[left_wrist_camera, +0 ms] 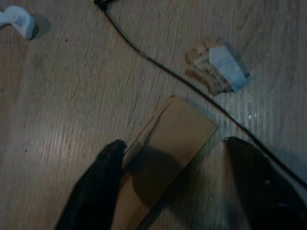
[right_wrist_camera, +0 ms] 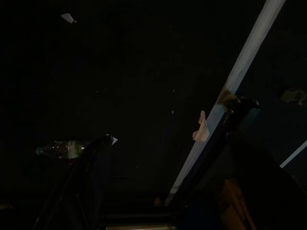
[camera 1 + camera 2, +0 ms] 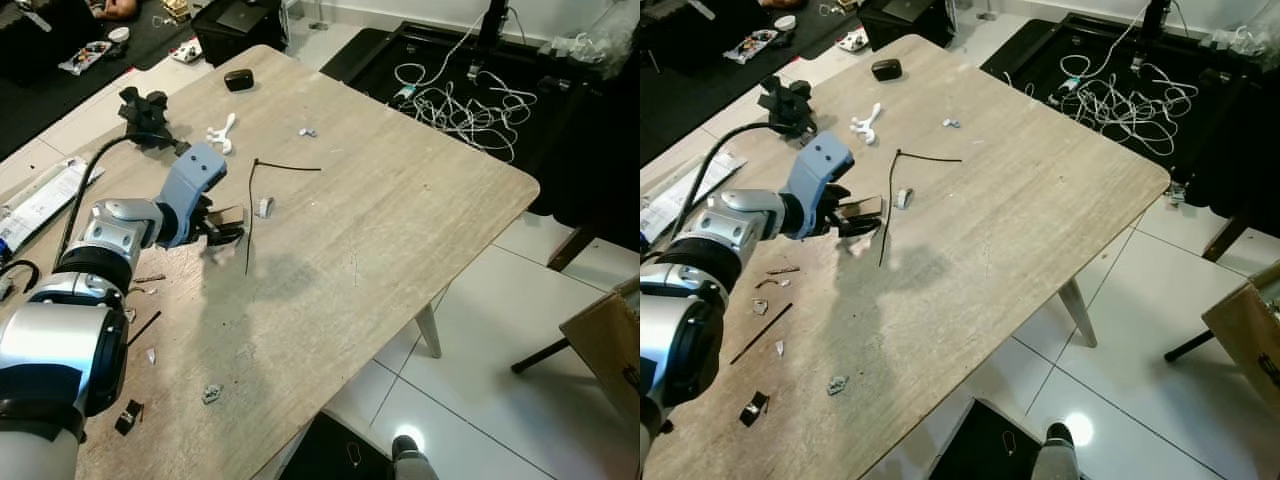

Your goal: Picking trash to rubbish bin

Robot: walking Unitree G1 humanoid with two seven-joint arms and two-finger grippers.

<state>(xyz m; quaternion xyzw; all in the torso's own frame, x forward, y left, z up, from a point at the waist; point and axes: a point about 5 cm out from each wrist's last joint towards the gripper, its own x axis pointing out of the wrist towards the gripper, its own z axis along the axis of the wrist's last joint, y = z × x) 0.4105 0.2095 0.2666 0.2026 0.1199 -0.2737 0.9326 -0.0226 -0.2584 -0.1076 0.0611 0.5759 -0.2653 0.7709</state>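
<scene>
Left arm (image 3: 60,330) reaches over the table (image 3: 400,210). Left gripper (image 3: 226,228) sits low on the wood, fingers (image 1: 96,187) spread wide, a brown card scrap (image 1: 168,143) lying between them; one finger touches its edge, the other stands clear. Black cable tie (image 3: 252,205) runs just beside, with a taped scrap (image 3: 264,207) past it. Small bits (image 3: 211,393) lie near the table's near edge. Bare wood opens to the right, up to the rounded corner. Right gripper (image 2: 163,143) hangs in the dark, fingers apart.
</scene>
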